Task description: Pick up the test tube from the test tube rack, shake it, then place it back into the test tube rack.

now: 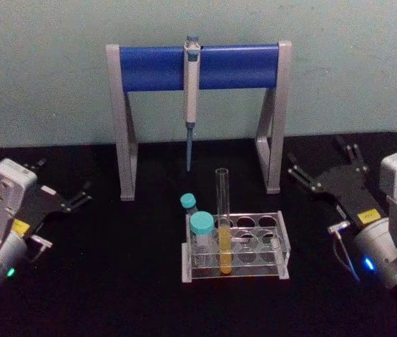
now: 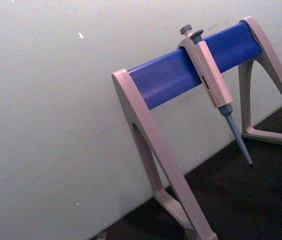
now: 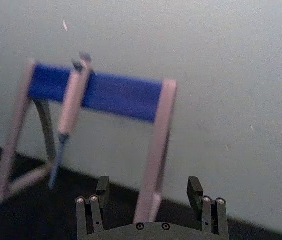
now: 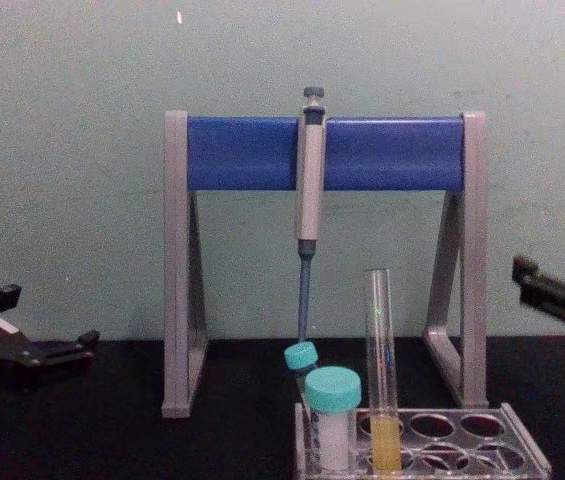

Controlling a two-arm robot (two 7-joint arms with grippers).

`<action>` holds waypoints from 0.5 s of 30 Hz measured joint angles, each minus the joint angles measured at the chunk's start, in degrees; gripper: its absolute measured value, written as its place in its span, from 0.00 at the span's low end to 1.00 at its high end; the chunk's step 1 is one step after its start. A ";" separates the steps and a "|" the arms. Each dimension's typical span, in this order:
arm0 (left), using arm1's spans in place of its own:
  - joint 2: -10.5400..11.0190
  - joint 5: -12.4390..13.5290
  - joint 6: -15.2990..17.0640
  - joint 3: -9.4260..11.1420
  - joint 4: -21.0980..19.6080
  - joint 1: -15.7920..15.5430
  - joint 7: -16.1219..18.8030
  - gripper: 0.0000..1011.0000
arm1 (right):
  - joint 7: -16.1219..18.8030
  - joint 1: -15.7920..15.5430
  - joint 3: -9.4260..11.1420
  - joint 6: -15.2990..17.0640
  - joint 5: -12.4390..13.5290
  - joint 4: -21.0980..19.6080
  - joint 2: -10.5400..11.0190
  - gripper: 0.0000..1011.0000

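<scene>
Tall clear glass test tube [image 1: 223, 225], yellow-orange liquid: upright in low clear plastic rack [image 1: 282, 242], between both tools | left tool [image 1: 63, 188]: spread, empty | right tool [image 1: 324, 165]: spread, empty | black desk [image 1: 114, 295]

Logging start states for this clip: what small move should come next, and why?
Probably the right gripper, open and raised off to the rack's right, should reach toward the test tube. It stands upright in the test tube rack, its bare top free to grasp. The left gripper lies parked, open.

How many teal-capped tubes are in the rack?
2: both teal-capped white tubes stand at the clear plastic rack's left end, one nearer the robot, one behind it.
</scene>
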 joint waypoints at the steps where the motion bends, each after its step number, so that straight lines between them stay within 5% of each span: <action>1: 0.00 0.00 0.00 0.00 0.00 0.00 0.00 0.99 | -0.92 -0.23 0.10 1.18 -1.05 0.60 -0.36 0.99; 15: 0.00 0.00 0.00 0.00 0.00 0.00 0.00 0.99 | -3.11 -0.82 1.42 6.28 -4.01 7.00 -3.78 0.99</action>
